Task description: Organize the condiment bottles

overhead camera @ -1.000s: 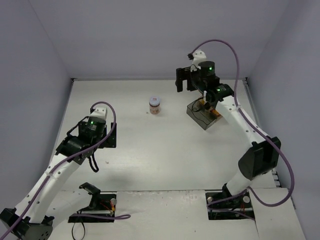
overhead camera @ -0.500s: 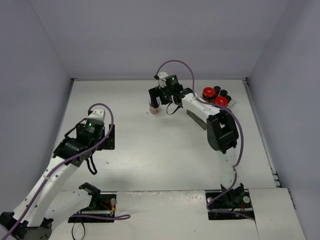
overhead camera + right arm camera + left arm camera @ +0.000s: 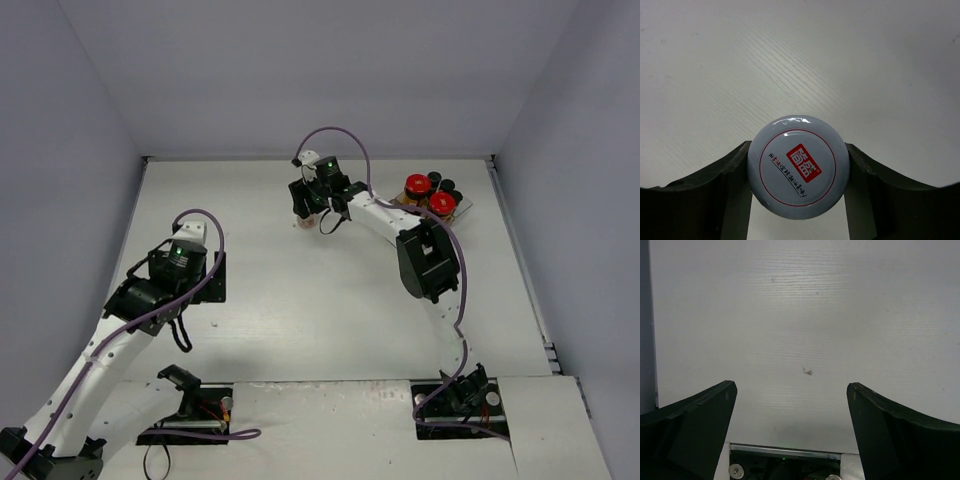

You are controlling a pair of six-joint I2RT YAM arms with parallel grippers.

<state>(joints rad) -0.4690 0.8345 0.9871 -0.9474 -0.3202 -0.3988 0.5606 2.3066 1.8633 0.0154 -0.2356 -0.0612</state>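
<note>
- The right arm (image 3: 430,265) rose from its base at the near right, bent at a high elbow, and stretched leftward to the far middle of the table (image 3: 300,330), with its wrist turned down.
- The left arm (image 3: 110,340) leaned forward along the left side, its wrist aimed down at bare tabletop, well apart from all the bottles.
- A tray (image 3: 466,209) sat at the far right, near the back wall.
- In the tray stood two red-lidded jars (image 3: 417,184) side by side, with black-capped bottles (image 3: 447,184) crowded just behind them. How many bottles there were could not be told.
- The white-lidded jar (image 3: 798,167) stood upright on the table, outside the tray and well to its left. Its round lid bore a red square mark and a line of small print. From above, the wrist hid most of it.
- The right gripper (image 3: 798,162) was clamped on the white-lidded jar. One dark finger pressed each side of the lid, with no gap visible on either side.
- The left gripper (image 3: 792,390) was spread wide. It grasped nothing and touched nothing, with only the table and a small speck between its fingers (image 3: 700,415).
</note>
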